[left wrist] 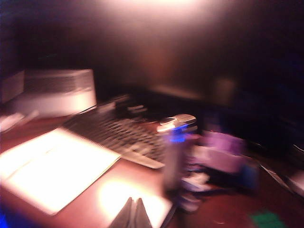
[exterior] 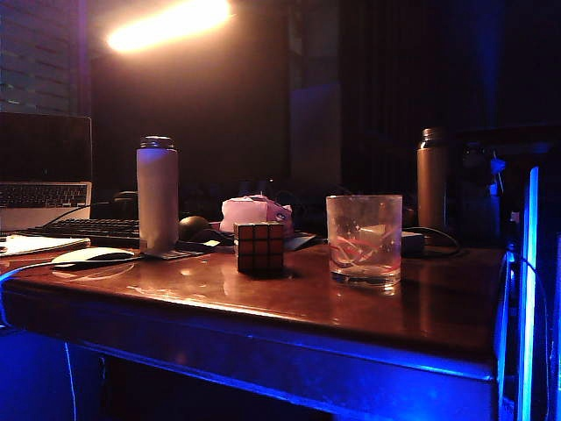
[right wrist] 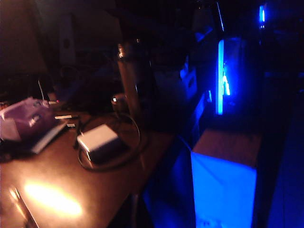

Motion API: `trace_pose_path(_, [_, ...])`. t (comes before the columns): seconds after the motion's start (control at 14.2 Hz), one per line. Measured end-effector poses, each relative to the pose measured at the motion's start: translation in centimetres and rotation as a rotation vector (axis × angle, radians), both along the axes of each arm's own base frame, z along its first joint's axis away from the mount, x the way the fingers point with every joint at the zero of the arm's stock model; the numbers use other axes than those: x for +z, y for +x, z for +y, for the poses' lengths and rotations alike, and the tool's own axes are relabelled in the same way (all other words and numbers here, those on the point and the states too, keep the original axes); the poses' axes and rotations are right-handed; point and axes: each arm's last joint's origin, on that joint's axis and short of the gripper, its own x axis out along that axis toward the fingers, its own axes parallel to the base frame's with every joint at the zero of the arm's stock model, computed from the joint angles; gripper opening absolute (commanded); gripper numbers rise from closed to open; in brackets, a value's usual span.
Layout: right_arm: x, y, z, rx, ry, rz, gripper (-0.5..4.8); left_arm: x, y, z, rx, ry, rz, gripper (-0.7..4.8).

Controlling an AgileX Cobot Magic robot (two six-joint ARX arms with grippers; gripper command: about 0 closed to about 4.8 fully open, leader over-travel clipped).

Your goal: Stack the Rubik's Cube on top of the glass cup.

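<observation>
My left gripper [left wrist: 134, 214], fingertips pressed together, hangs over bare wood at the bottom centre of the left wrist view. Ahead of it stand the pale bottle [left wrist: 174, 151] and the keyboard [left wrist: 118, 135]; an open notebook [left wrist: 54, 166] fills the lower left.

In the exterior view, the table [exterior: 263, 307] front is bare along the lower frame. The Rubik's Cube [exterior: 259, 248] and glass cup [exterior: 364, 239] stand apart at centre, leaving a clear lane between them (open air above both). Behind them, clutter blocks passage: a pink bundle [exterior: 254, 211] and a dark bottle [exterior: 431, 179] at right.

My right gripper is only dimly visible in its wrist view; there a white adapter [right wrist: 99, 141] ringed by cable lies on the wood at left centre.
</observation>
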Motion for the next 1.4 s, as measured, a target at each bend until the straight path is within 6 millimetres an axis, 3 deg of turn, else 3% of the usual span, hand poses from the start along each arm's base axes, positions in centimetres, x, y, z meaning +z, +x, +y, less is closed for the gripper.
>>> trace_pose_path(0.14, [2.6,1.7,0.0,0.002,-0.004,0.048,-0.01,4.1,1.9,-0.5,-0.216,0.107,0.079,-0.03])
trace_pose_path(0.28, [5.4,4.3,0.1,0.023,-0.027,0.095,-0.01,6.0,3.7,-1.1,-0.413,0.111,0.201,-0.03])
trace_pose_path(0.42, [8.4,7.7,0.4,0.106,-0.049,0.126,-0.01,7.1,4.0,-1.5,-0.540,0.108,0.293,-0.03])
trace_pose_path(0.56, [9.8,11.7,0.7,0.225,-0.038,0.203,-0.01,6.8,4.6,-2.5,-0.647,0.124,0.446,-0.03])
trace_pose_path(0.77, [11.2,17.7,3.9,0.396,-0.055,0.289,-0.01,6.1,5.5,-4.1,-0.680,0.233,0.545,-0.03])
trace_pose_path(1.05, [10.2,24.0,10.9,0.605,-0.135,0.353,-0.01,6.5,6.3,-4.5,-0.665,0.234,0.529,-0.03])
trace_pose_path(1.19, [8.2,26.3,14.3,0.694,-0.143,0.381,-0.01,6.6,6.3,-4.5,-0.663,0.235,0.514,-0.03])
trace_pose_path(1.4, [3.7,28.5,19.5,0.773,-0.170,0.412,-0.01,6.6,6.3,-4.5,-0.663,0.235,0.510,-0.03])
